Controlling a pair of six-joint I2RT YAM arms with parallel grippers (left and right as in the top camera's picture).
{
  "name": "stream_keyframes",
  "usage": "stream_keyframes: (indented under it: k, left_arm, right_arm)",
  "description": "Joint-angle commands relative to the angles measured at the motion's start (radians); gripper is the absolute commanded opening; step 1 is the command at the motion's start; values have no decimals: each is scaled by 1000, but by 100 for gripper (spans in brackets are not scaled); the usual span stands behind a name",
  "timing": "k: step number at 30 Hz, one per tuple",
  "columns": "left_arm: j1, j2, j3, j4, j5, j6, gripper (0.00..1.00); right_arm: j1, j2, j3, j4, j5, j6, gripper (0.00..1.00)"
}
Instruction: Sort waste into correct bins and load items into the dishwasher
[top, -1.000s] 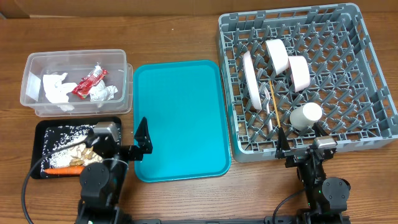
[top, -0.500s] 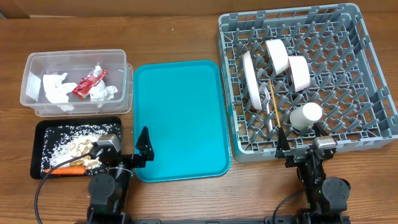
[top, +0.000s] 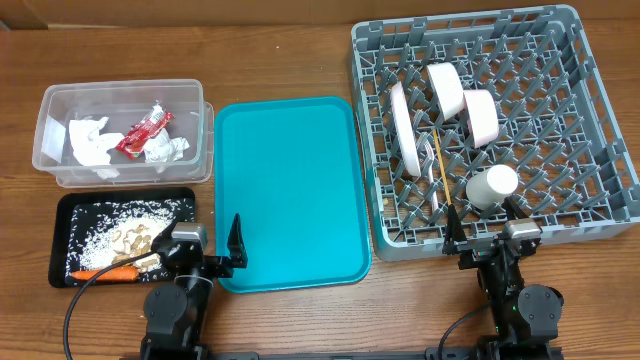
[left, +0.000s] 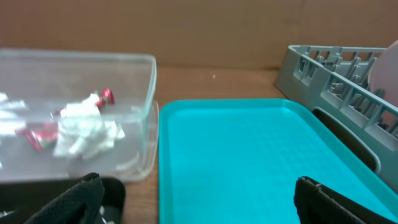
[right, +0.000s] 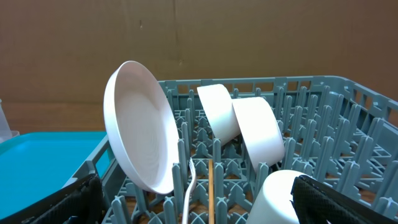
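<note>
Though beyond wrist views, carrot (top: 106, 273) in black tray (top: 63, 238); left end effector (left: 199, 186), right end effector (right: 198, 185) spread.

No legible text, label, brand, number or sign appears in any view. The shiny red snack wrapper (top: 144, 131) in the clear tub (top: 60, 100) shows pale patches on its red surface. At this size, overhead or through the tub wall in the left wrist view, it is not possible to tell whether they are print.
</note>
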Motion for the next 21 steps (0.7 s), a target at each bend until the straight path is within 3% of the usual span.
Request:
stream_keyframes:
  k: [1,21]
  left_arm:
    - [11,-51,-5,-1,-12,133,100]
    - [47,-75,-4,-1,-10,175,100]
  right_arm:
    - [-3,-12,-11,5,6,-3,100]
    - [-3,-12,-11,5,6,-3,100]
